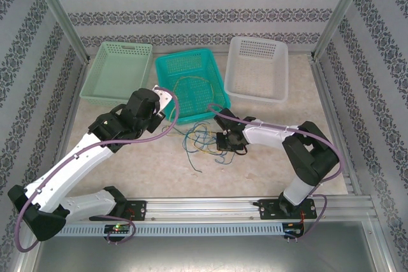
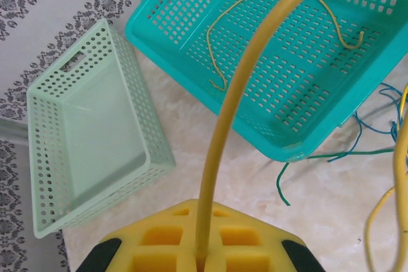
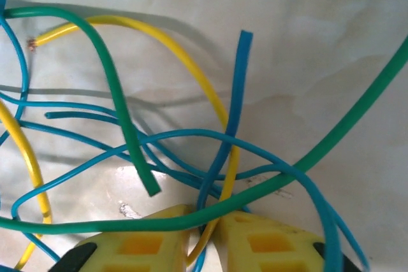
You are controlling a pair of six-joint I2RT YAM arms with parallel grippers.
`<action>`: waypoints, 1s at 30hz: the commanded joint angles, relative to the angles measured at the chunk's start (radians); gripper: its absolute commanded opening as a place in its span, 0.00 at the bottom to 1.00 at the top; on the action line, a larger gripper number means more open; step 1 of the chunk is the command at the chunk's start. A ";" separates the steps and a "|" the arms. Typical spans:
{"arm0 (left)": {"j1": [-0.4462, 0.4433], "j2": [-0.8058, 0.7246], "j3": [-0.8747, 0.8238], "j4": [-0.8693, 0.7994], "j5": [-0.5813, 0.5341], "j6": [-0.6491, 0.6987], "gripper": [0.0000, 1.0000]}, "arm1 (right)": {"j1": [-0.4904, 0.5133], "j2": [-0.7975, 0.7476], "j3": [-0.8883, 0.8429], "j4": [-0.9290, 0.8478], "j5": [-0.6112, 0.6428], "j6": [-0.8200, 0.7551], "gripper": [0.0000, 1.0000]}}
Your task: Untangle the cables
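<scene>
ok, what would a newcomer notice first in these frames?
The loose knot of thin yellow, blue and green wires on the table in front of the teal plastic mesh basket, with the right gripper down in it. Next, the left gripper shut on one yellow wire that rises in an arc from between its jaws. A pale green mesh basket and a white mesh basket flank the teal one.

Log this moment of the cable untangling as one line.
left gripper: shut on yellow cable | right gripper: in tangle, grip unclear | untangling: not done
</scene>
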 commanded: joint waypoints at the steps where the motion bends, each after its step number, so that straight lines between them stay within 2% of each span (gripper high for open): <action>1: 0.008 -0.016 0.022 -0.039 0.013 0.031 0.00 | 0.005 0.015 -0.062 0.096 0.014 -0.032 0.29; 4: 0.009 -0.032 0.006 -0.031 0.072 0.032 0.00 | 0.006 -0.089 -0.071 0.130 -0.021 -0.027 0.36; 6: 0.009 -0.030 0.002 -0.041 0.090 0.023 0.00 | 0.013 -0.153 -0.062 0.129 -0.028 -0.047 0.47; 8: 0.009 -0.025 -0.001 -0.045 0.103 0.009 0.00 | 0.044 -0.215 -0.043 0.108 -0.006 -0.093 0.52; 13: 0.009 -0.011 -0.003 -0.023 0.126 -0.041 0.00 | 0.166 -0.305 0.002 0.085 0.139 -0.202 0.65; 18: 0.008 0.029 0.033 -0.024 0.136 -0.116 0.00 | 0.252 -0.343 0.002 0.186 0.181 -0.200 0.67; 22: 0.008 0.063 0.054 -0.023 0.170 -0.183 0.00 | 0.380 -0.331 0.036 0.268 0.385 -0.306 0.75; 24: 0.009 0.074 0.058 -0.016 0.195 -0.215 0.00 | 0.382 -0.311 0.044 0.343 0.380 -0.299 0.78; 30: 0.009 0.074 0.058 0.003 0.210 -0.248 0.00 | 0.372 -0.258 0.059 0.545 0.205 -0.248 0.80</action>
